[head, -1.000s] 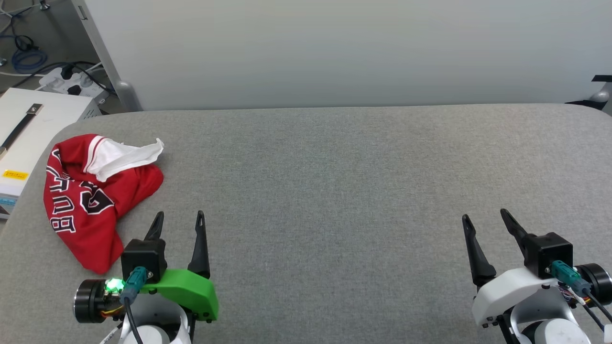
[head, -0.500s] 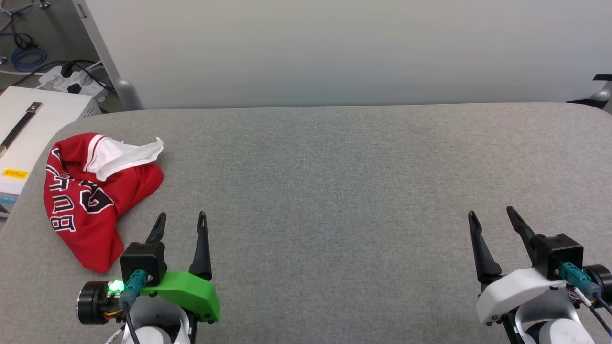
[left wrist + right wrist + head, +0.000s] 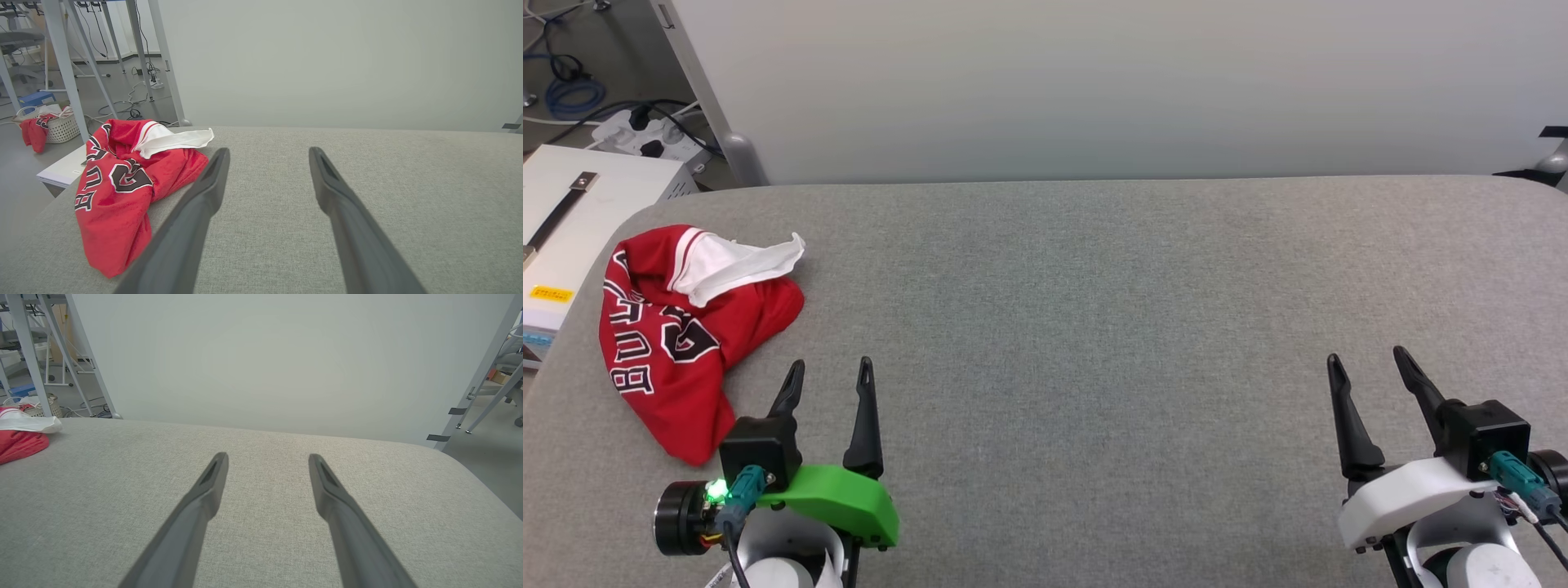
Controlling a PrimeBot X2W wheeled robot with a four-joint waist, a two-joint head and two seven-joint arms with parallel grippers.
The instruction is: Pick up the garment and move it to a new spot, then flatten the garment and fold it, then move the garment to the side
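I saw the shirt (image 3: 678,335) lying crumpled at the left of the frame, on the grey bench (image 3: 1094,327) near its rounded corner. My left hand (image 3: 831,364) was at lower left, just beside the shirt, fingers apart and empty. My right hand (image 3: 1366,356) was at lower right, fingers likewise apart, well clear of it.

Looks like a robotics lab or test bay rather than a home. Shown by a grey fabric-covered tabletop (image 3: 1094,327) backed along its far edge by a plain pale partition panel (image 3: 1094,82); by a power strip (image 3: 645,140) and loose cables (image 3: 568,96) on the bare floor (image 3: 621,51) past the far left corner; by a white equipment case (image 3: 580,204) with a yellow label (image 3: 549,294) beside the left edge; by slanted metal frame legs (image 3: 61,69) and a white basket (image 3: 61,128) of clothes behind.
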